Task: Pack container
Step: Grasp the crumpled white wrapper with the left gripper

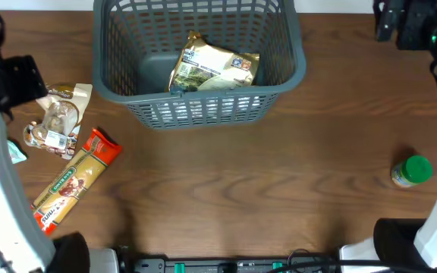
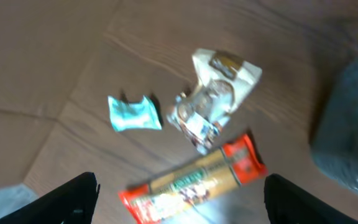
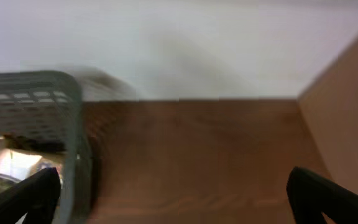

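Left jaws and right jaws both gape wide, empty. The basket at twelve o'clock holds one gold bag. Pasta packet, snack pouch and sachet at nine, and the jar at three, wait on the desk.

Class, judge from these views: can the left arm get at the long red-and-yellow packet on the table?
Probably yes. The left gripper hangs open above the red-and-yellow packet, which lies flat with nothing over it; only the clear snack bag lies close beside one end.
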Controlling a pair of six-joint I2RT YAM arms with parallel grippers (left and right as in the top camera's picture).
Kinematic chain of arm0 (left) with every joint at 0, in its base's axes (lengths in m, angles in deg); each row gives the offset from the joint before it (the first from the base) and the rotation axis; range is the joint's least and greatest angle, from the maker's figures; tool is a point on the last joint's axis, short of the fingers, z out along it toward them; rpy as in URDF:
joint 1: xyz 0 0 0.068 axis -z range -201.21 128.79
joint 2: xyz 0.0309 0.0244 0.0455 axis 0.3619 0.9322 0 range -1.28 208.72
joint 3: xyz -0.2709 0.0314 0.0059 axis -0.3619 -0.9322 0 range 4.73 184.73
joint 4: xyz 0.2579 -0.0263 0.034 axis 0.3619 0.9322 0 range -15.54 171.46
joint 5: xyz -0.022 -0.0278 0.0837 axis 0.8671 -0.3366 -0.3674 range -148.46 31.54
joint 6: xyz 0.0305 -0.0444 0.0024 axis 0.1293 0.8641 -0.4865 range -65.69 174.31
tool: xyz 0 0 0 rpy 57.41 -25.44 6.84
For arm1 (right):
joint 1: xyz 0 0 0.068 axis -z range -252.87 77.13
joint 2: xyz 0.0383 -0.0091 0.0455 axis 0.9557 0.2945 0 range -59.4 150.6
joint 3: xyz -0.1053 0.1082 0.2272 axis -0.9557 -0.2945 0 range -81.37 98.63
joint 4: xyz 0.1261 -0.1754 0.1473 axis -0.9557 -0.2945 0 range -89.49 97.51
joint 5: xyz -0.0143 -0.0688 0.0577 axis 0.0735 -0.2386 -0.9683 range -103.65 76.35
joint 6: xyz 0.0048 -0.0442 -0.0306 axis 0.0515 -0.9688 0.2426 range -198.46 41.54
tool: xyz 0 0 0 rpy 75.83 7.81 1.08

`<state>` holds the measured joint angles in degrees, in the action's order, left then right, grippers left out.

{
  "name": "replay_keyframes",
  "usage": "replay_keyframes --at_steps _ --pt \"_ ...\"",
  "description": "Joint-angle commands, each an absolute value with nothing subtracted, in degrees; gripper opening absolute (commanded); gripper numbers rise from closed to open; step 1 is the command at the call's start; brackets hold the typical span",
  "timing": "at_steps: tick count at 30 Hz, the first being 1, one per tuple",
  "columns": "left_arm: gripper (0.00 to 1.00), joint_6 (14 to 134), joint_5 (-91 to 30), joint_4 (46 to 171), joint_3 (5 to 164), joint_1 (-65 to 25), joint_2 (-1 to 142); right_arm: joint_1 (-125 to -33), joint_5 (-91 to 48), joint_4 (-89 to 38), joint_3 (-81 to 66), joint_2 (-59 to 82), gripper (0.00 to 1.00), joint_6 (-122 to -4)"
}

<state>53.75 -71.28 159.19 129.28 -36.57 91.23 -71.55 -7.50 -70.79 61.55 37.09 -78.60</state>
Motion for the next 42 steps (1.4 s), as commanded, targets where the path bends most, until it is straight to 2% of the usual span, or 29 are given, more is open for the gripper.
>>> replay_keyframes --at_steps 1,3,6,13,20,30,42 --pt "0.86 47.5 -70.91 157.88 127.93 -39.19 97.54 -70.59 -7.46 -71.19 61.28 37.37 0.99 -76.88" --pt "0.86 47.48 -70.82 157.77 127.93 -40.55 101.48 -70.59 -7.44 -71.08 61.28 37.37 0.99 -78.58" --pt "0.94 47.54 -68.66 157.68 127.47 -42.43 107.36 -70.59 -7.39 -70.66 61.28 37.37 0.99 -80.02" --pt "0.96 46.45 -67.92 152.26 123.08 -44.68 116.23 -69.1 -7.48 -70.75 61.28 37.37 0.99 -80.22" --pt "0.97 36.97 -67.9 138.27 110.07 -44.28 117.24 -67.86 -7.89 -72.54 61.24 37.74 0.99 -79.17" --pt "0.99 22.17 -63.52 124.81 96.08 -43.65 117.24 -67.88 -8.09 -72.54 61.22 40.06 0.99 -77.82" --pt "0.98 18.96 -61.69 115.89 91.67 -44.42 120.73 -67.92 -8.09 -72.72 61.22 40.91 0.99 -77.64"
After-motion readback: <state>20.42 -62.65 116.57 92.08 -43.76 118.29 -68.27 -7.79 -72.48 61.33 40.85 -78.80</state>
